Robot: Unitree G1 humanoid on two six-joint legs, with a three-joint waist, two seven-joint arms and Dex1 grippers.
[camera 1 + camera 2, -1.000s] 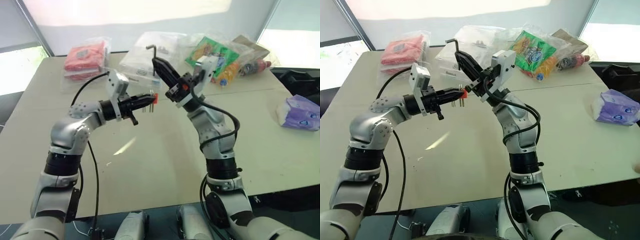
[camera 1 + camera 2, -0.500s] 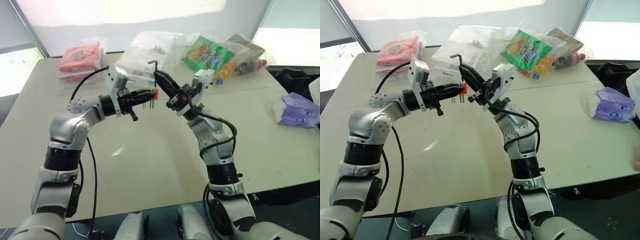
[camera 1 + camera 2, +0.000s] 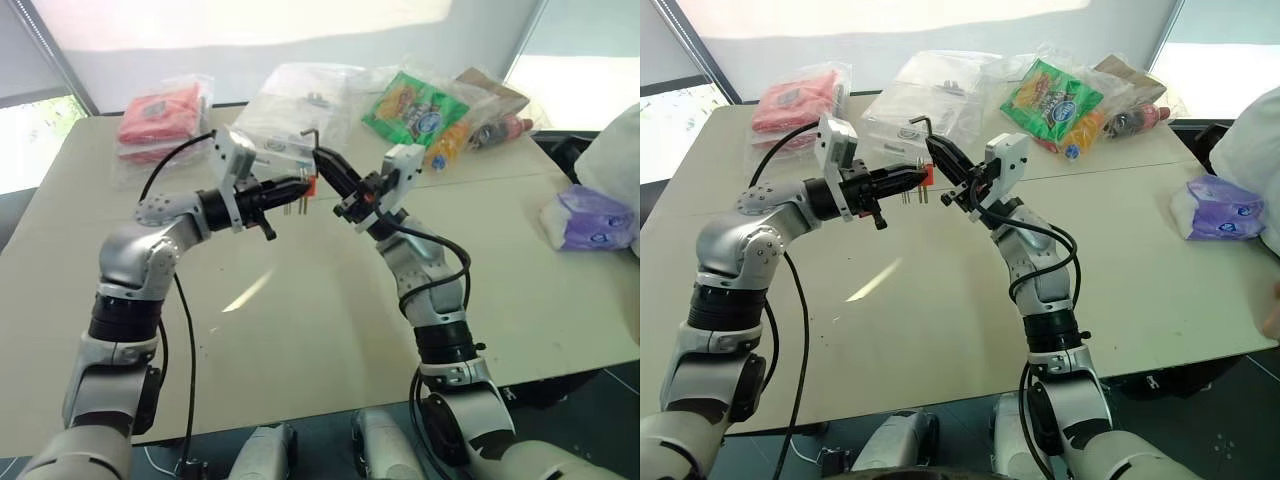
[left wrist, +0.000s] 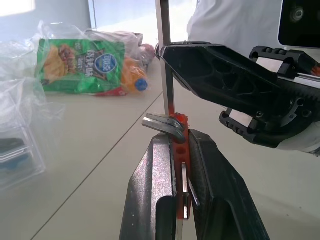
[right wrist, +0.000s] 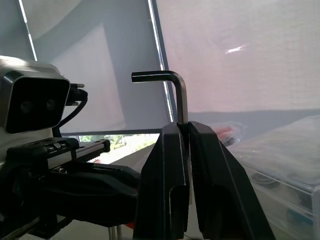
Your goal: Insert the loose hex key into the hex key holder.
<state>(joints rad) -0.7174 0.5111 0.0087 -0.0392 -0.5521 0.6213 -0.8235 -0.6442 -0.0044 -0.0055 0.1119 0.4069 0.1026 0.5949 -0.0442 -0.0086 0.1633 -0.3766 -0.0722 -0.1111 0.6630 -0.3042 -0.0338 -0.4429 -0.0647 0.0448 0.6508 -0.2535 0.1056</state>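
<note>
My left gripper (image 3: 302,187) is shut on the red hex key holder (image 3: 311,185), held level above the table with its thin keys hanging down. In the left wrist view the holder (image 4: 179,150) sits clamped between the two black fingers. My right gripper (image 3: 323,158) is shut on the loose hex key (image 3: 314,138), whose bent end is on top. That key (image 4: 164,65) stands upright with its lower end right at the holder's top edge. The right wrist view shows the key (image 5: 183,97) rising from the shut fingers.
On the beige table (image 3: 300,320), at the back, lie red packets in clear plastic (image 3: 160,115), a clear plastic box (image 3: 290,105) and a green snack bag (image 3: 415,105). A purple tissue pack (image 3: 590,215) lies at the right, beside a person's white sleeve (image 3: 620,150).
The right gripper has come down with the loose hex key, bringing it close to the holder. The left gripper has kept still. The camera view has shifted slightly.
</note>
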